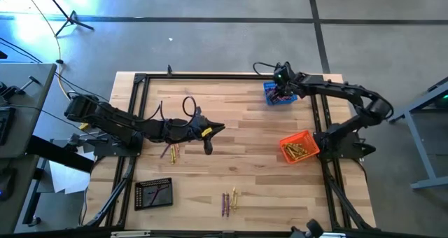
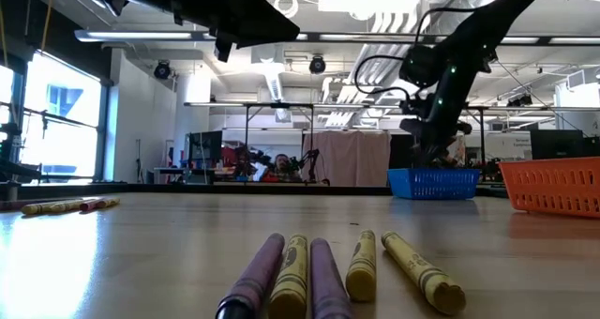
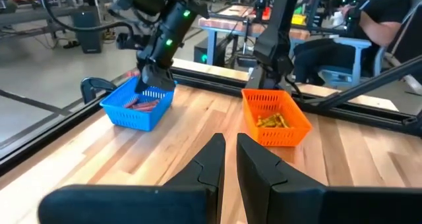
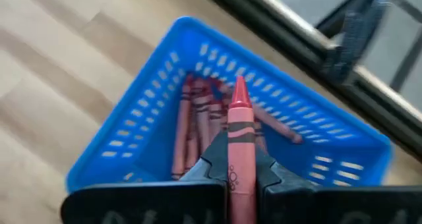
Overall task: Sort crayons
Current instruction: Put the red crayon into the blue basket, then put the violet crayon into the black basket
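Note:
My right gripper (image 4: 241, 178) hangs over the blue basket (image 1: 278, 94) at the table's far right, shut on a red crayon (image 4: 241, 135). Several red crayons (image 4: 198, 128) lie in that basket. My left gripper (image 3: 227, 159) hovers level above mid-table (image 1: 212, 131), its fingers almost together with nothing between them. Loose crayons lie flat on the wood: a small group (image 1: 171, 152) under the left arm and a purple and yellow row (image 2: 328, 272) near the front edge. My right gripper pinches the red crayon's wrapped body (image 4: 241, 159) between its two fingers. The crayon lies along the fingers, its pointed tip (image 4: 239, 87) sticking out past them. The fingers slant down from the table's right side, so the tip aims into the blue basket.
An orange basket (image 1: 299, 147) holding yellow crayons stands at the right. A black basket (image 1: 152, 193) sits at the near left. A black frame rail (image 1: 210, 75) runs along the table's far edge. A person sits beyond the table (image 3: 389, 20).

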`<action>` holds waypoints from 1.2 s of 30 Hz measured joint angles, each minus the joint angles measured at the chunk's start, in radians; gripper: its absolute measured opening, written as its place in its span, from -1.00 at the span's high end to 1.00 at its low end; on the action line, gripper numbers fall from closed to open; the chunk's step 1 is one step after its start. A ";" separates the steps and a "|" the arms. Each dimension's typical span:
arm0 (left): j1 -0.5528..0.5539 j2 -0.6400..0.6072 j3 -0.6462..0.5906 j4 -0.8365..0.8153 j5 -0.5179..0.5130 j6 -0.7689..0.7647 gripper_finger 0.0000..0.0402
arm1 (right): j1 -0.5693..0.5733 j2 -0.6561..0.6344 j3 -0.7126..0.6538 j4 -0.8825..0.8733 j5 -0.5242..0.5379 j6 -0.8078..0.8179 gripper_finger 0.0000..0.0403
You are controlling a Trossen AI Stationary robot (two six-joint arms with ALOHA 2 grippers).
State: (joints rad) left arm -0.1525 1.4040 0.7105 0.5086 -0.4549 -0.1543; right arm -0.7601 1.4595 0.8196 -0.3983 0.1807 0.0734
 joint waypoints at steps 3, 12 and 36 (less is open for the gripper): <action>0.009 0.000 0.000 0.001 0.000 0.006 0.87 | 0.001 0.020 0.000 0.022 -0.027 -0.013 1.00; 0.036 0.000 0.000 -0.024 0.000 0.018 0.86 | 0.000 0.026 0.000 0.023 -0.048 -0.019 0.91; 0.067 0.000 0.000 -0.968 0.099 -0.490 0.85 | 0.095 0.024 0.173 -0.099 -0.214 0.041 0.41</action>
State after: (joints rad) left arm -0.0853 1.4040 0.7105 -0.4595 -0.3558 -0.6441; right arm -0.6653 1.4834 0.9927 -0.4970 -0.0336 0.1140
